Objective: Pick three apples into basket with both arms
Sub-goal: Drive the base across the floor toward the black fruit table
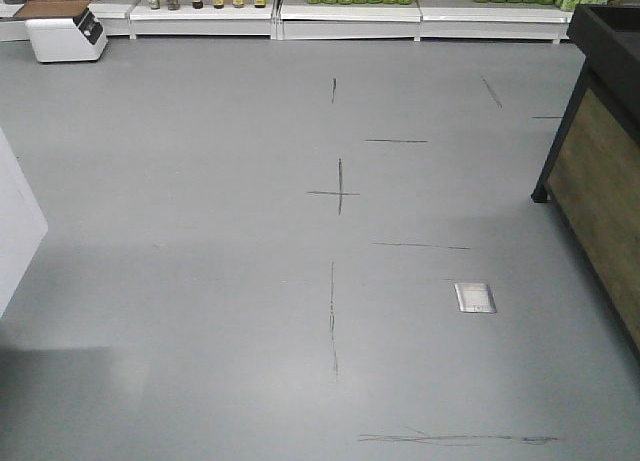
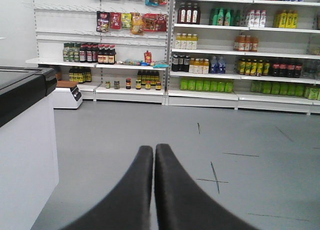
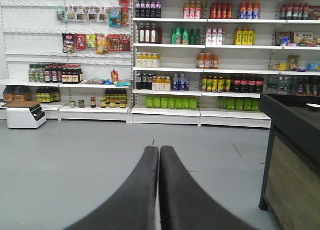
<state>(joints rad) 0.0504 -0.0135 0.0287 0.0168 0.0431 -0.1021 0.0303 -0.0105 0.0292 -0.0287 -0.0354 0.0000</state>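
A grey shop floor (image 1: 200,311) runs out to the white shelves (image 3: 200,65) stocked with bottles and jars. To the left of the shelves stands a white cabinet (image 2: 25,150) with a black top. To their right is a dark stand (image 3: 295,180) with wood panels.

My left gripper (image 2: 154,149) and my right gripper (image 3: 159,150) each fill the bottom of their own wrist view. Each has two smooth, black, curved fingers (image 2: 125,195), broad near the camera and narrowing to rounded tips. Both grippers are clenched, tips pressed together with only a thin seam between them, grasping nothing. Their long axes run out above the floor, and the tips point straight at the shelves, well short of them.

A white machine (image 1: 66,33) sits at the shelves' foot. A small metal plate (image 1: 475,297) lies in the floor, well out from the shelves.
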